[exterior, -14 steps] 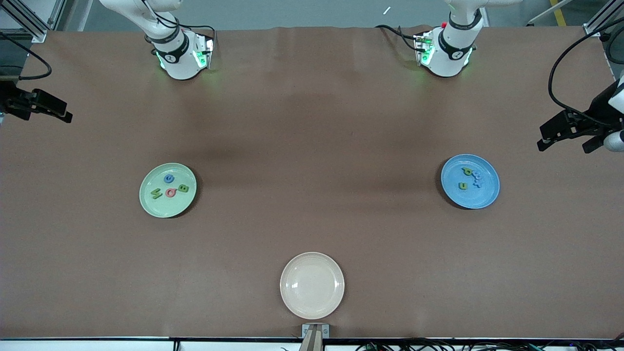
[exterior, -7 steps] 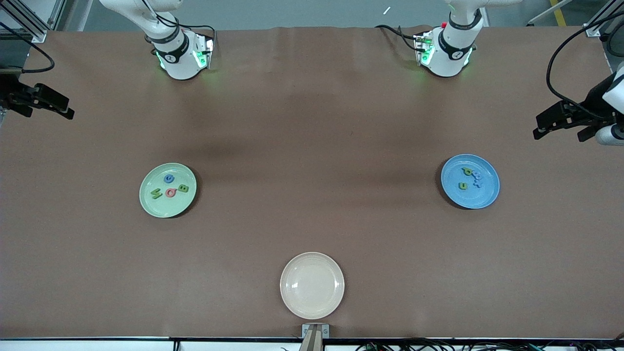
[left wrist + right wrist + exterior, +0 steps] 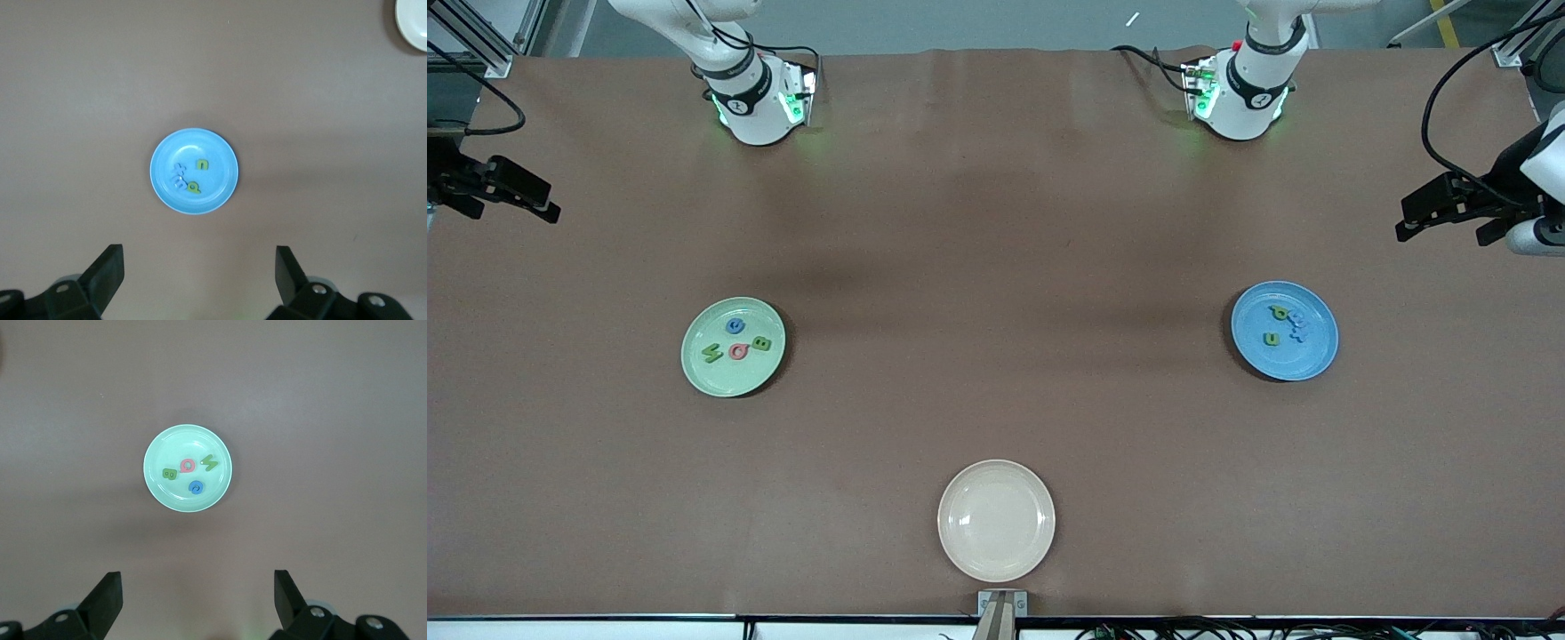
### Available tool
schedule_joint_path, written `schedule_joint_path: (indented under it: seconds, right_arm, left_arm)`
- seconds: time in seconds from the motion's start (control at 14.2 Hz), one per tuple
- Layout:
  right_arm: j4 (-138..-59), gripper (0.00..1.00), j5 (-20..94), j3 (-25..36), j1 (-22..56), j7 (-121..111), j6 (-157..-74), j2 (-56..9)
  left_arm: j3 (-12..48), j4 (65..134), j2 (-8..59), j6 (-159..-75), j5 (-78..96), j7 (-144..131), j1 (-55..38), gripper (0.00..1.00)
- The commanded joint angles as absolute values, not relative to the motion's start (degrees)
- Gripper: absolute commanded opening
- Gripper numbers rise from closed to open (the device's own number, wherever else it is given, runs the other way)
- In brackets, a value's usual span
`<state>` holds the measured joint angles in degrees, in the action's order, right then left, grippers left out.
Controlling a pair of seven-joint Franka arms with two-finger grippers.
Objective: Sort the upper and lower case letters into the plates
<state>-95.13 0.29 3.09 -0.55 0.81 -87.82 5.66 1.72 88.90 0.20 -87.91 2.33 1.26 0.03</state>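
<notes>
**Letters sorted onto two plates, arms raised**

Brown table [image 3: 996,222] held a pale green plate [image 3: 734,378] with four letters [image 3: 735,340] and a blue plate [image 3: 1307,360] with four more [image 3: 1286,324]. Nearer the front camera sat a cream plate [image 3: 996,521]. Left gripper [image 3: 199,277] and right gripper [image 3: 197,597] hung wide open, holding nothing, each over the table edge near its plate.

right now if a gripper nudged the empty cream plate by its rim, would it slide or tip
The cream plate looks shallow and wide with a low rim, so it would probably slide across the brown table rather than tip. Its glossy sheen suggests hard, stiff plastic, likely light and slippery to pinch. It holds nothing that could spill. Both the left gripper and right gripper hang open, high above the table's ends.
</notes>
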Motion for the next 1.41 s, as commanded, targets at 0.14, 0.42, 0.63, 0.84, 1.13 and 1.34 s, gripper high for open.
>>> schedule_joint_path:
  seconds: [0.14, 0.42, 0.63, 0.84, 1.13, 1.34]
  right_arm:
    - [-97.12, 1.0, 0.26, 2.99, -0.61, 1.23, -88.68, 7.56]
    - [-97.12, 1.0, 0.26, 3.08, -0.79, 1.14, -88.59, 7.65]
    - [-97.12, 1.0, 0.26, 3.08, -0.79, 1.14, -88.68, 7.65]
    - [-97.12, 1.0, 0.18, 3.08, -0.7, 1.14, -88.59, 7.73]
    - [-97.12, 1.0, 0.18, 3.08, -0.79, 1.14, -88.59, 7.73]
    - [-97.12, 1.0, 0.26, 3.08, -0.79, 1.05, -88.59, 7.73]
  left_arm:
    - [2.02, 88.59, -0.18, -86.48, 1.23, 1.32, 0.26, 1.0]
    - [2.2, 88.59, -0.18, -86.49, -1.85, 1.85, -0.18, 1.0]
    - [2.46, 88.59, -0.18, -86.57, -1.85, 1.93, -0.09, 1.0]
    - [2.46, 88.59, -0.09, -86.57, -1.85, 1.93, -0.09, 1.0]
    - [2.46, 88.59, -0.09, -86.49, -1.85, 1.93, 0.0, 1.0]
    - [2.46, 88.59, -0.09, -86.48, -1.85, 1.93, -0.09, 1.0]
